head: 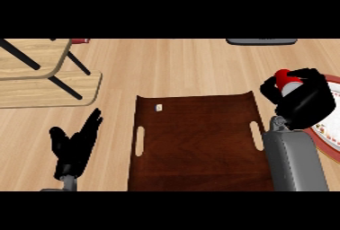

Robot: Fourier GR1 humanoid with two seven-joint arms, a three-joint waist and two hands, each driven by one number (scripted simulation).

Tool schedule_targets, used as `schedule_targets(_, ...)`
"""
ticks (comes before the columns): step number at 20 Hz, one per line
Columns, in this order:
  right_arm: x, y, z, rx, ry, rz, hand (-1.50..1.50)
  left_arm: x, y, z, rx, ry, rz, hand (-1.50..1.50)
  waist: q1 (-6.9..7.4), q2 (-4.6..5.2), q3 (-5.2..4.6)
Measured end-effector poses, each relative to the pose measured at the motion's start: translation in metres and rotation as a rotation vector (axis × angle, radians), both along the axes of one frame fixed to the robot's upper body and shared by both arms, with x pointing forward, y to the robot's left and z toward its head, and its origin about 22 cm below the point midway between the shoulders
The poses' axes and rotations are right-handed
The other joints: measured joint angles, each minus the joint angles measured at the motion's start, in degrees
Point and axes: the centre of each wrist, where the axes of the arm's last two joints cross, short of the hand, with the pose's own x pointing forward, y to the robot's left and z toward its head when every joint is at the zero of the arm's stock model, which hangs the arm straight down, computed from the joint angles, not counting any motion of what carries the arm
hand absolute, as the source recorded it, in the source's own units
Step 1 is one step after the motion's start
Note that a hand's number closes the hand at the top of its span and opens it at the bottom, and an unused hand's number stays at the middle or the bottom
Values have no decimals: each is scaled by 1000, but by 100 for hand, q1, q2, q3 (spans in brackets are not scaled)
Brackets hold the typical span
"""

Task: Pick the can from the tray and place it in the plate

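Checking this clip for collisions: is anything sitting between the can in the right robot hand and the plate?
Nothing visible does. The right robot hand is curled round the can beyond the right end of the tray, right beside the plate, much of which the hand and forearm hide.

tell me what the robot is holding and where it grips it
The right hand holds the can, fingers curled round its body; the red top shows.

— What do we record as obscured?
— The right hand (302, 96) curls round the can (287, 81); we see only its red top and part of its silver side. The plate (330, 134) runs off the right edge.
— Anything else?
— The small mark (158, 107) on the tray (199, 143) is too small to identify.
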Motion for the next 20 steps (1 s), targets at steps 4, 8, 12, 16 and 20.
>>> schedule_targets(4,-7,-46,-14,-17,-23,-107,150,2,-2,-2,0,-4,-4,0,2,4,4)
schedule_targets(8,-8,-101,-18,-24,-47,-180,150,2,-4,-4,-5,-12,-10,0,21,4,8)
schedule_targets(12,-16,-151,-25,-21,-58,-220,150,-2,-2,-3,3,-20,-5,0,45,4,7)
schedule_targets(16,-20,-190,-31,-19,-69,-238,150,1,2,0,-1,-3,-16,0,61,11,3)
schedule_targets(20,-22,-222,-35,22,-56,-259,150,2,-1,0,-6,-6,-17,0,73,18,4)
